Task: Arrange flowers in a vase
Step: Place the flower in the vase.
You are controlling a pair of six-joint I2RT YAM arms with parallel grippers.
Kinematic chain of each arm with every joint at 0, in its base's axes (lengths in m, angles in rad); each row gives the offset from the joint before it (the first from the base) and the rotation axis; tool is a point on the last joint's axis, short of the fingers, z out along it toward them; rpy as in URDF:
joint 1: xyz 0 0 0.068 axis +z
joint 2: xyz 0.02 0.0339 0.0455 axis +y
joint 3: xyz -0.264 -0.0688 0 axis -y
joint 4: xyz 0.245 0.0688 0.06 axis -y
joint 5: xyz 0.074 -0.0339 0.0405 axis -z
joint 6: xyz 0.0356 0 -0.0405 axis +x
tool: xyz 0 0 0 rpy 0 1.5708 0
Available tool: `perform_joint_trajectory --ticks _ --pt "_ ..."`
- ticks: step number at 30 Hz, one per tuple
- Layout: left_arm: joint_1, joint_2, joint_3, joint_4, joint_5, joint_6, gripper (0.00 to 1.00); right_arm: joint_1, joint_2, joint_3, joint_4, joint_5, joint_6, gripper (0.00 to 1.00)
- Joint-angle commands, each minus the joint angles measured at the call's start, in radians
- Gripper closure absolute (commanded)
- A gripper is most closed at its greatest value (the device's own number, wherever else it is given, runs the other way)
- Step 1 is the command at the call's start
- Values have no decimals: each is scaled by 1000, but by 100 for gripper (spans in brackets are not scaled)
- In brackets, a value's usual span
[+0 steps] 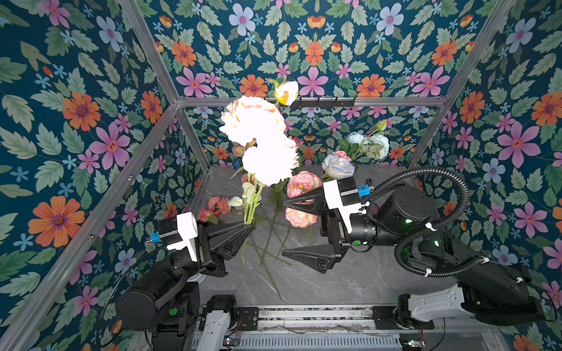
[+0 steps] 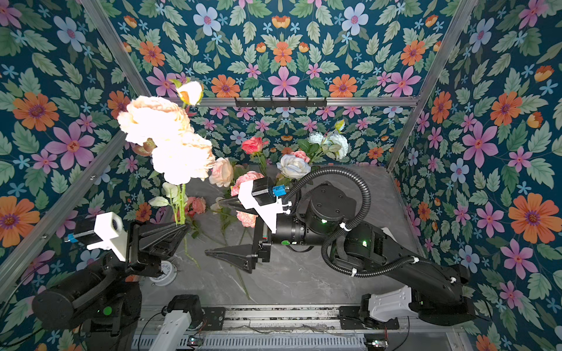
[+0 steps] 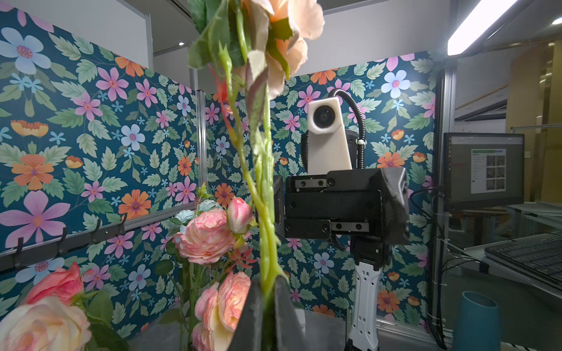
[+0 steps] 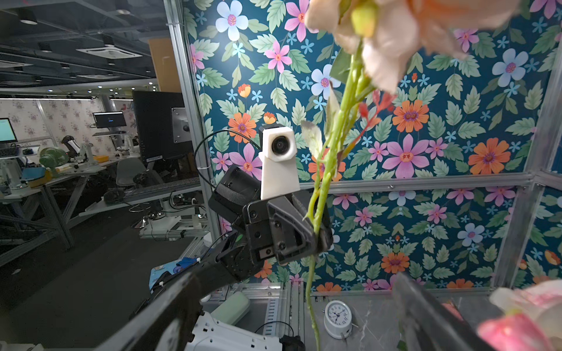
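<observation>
My left gripper is shut on the green stems of a bunch of pale peach and white flowers. It holds them upright above the table, and the stem ends hang below the fingers. My right gripper stands wide open just to the right of those stems, with nothing between its fingers. From the right wrist the held stems pass in front of its open jaws. Pink peonies, a white rose and a pale blue-white cluster stand behind it. I cannot make out the vase.
Coral blooms and loose stems lie on the grey marble table. A small white alarm clock sits by the left arm's base. A black hook rail runs along the back wall. Flowered walls close in three sides.
</observation>
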Motion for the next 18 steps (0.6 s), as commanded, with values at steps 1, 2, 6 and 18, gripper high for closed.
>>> perform_joint_trajectory --ticks 1,2,6,18 --pt "1 4 -10 135 38 -77 100 0 34 38 69 -21 -1 2" --pt "0 6 -15 148 40 -88 100 0 48 55 79 -23 -1 2" --pt "1 17 -34 217 51 -143 100 0 137 173 77 -43 -4 6" --pt "1 32 -75 324 57 -223 100 1 297 405 -15 -109 20 77"
